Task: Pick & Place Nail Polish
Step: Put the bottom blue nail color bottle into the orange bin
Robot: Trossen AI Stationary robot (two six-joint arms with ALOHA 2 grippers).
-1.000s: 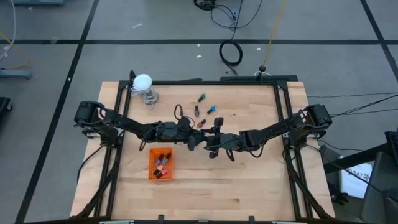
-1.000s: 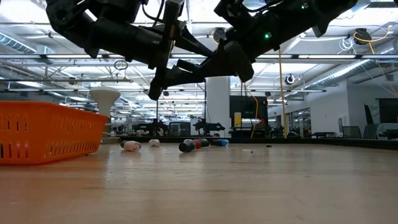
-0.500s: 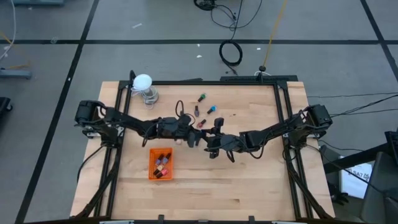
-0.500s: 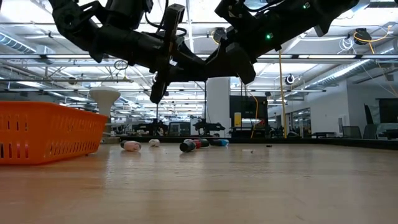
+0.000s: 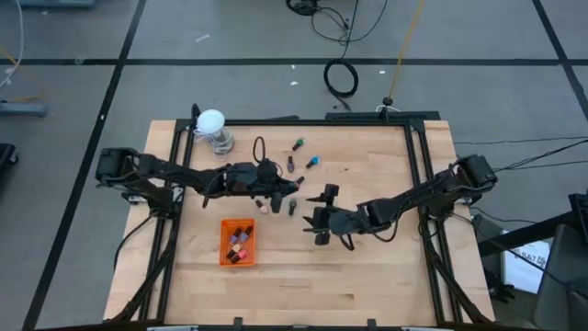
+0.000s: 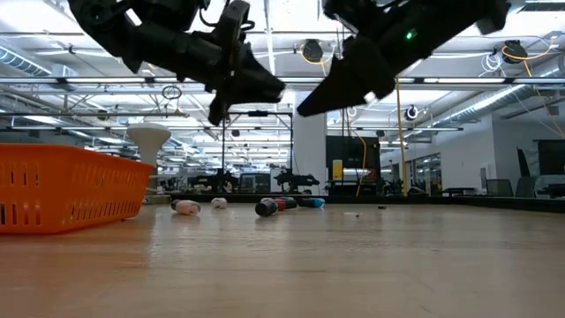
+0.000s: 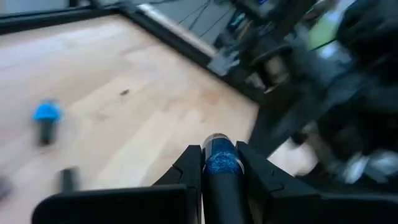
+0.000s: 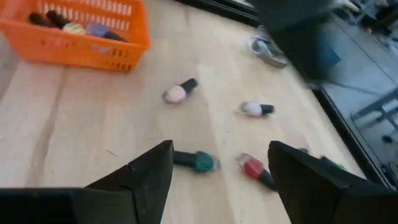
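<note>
My left gripper (image 5: 287, 188) hangs over the middle of the table, shut on a small blue glittery nail polish bottle (image 7: 217, 160). My right gripper (image 8: 219, 155) stands open just right of it (image 5: 314, 217), above the table, with nothing between its fingers. Several more nail polish bottles lie on their sides on the wood: a pink one (image 8: 179, 91), a pale one (image 8: 256, 109), a green one (image 8: 198, 162), a red one (image 8: 255, 169) and a teal-capped one (image 7: 45, 118). The orange tray (image 5: 224, 256) holds several bottles. My left gripper pinches the blue bottle's sides (image 7: 217, 171) between its two fingers. The bottle lies along the fingers, and its rounded end (image 7: 217, 142) sticks out past the fingertips. The fingers point roughly level toward the table's right. The bottle is lifted clear of the table.
A white ball on a clear stand (image 5: 212, 124) sits at the far left corner. A black frame (image 5: 418, 165) runs along the table's edges. Bare wood lies at the near side and to the right (image 5: 367, 276).
The two grippers met above the middle of the table. My left gripper shut on the blue bottle there, and my right gripper opened and let it go. My left gripper then stayed over the middle of the table with the bottle, and my right gripper withdrew toward the near right.
</note>
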